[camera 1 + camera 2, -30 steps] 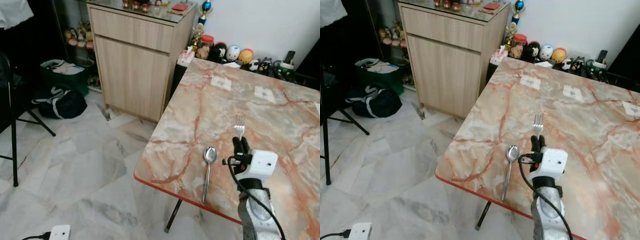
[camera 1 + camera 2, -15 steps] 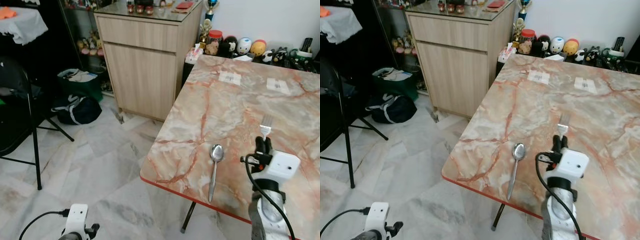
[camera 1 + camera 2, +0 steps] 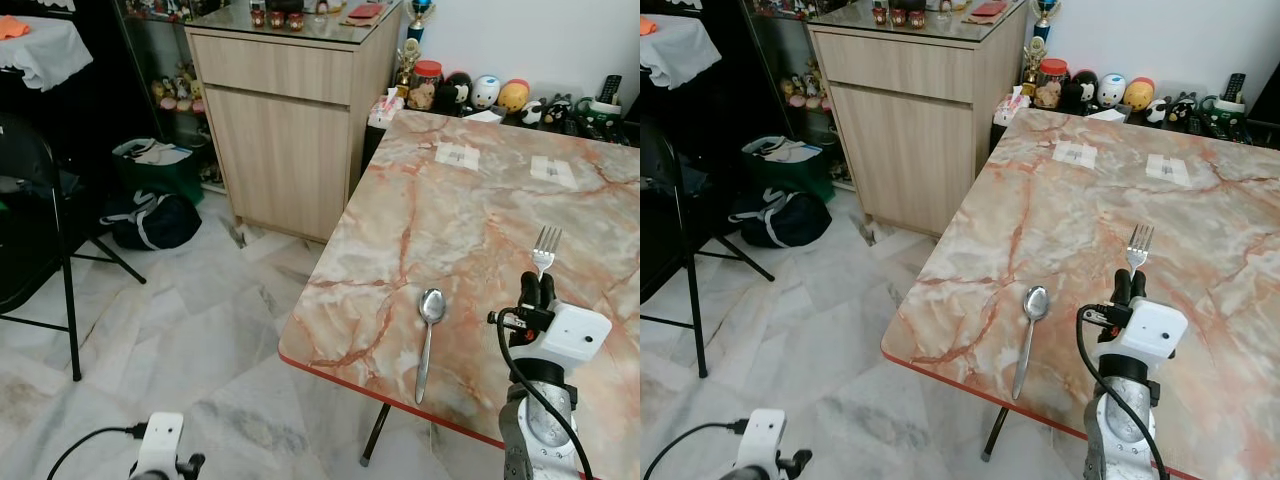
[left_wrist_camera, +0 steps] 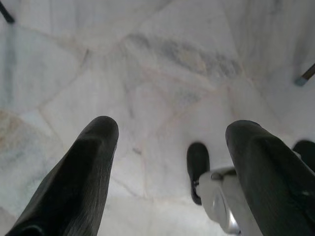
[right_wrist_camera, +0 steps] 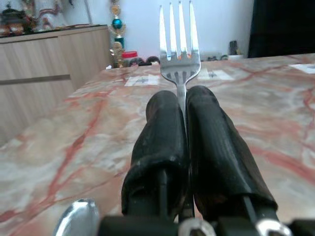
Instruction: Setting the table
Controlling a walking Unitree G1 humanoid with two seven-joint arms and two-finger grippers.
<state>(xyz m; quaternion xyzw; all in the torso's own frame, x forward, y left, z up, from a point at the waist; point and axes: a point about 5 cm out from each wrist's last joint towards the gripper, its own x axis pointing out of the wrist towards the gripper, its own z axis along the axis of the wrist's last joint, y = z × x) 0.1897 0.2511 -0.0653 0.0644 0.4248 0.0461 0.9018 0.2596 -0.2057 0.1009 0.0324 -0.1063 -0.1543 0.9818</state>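
The right gripper point(image 3: 537, 291) pinches a silver four-tined fork point(image 3: 546, 246) between closed black fingers, tines pointing toward twelve o'clock above the pink-veined marble table point(image 3: 470, 210). A silver spoon point(image 3: 428, 326) lies at the gripper's nine o'clock. The left gripper point(image 4: 167, 162) hangs open over the floor.

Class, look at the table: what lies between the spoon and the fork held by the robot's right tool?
Nothing: bare marble table separates the spoon from the fork in the right tool, seen in both eye views.
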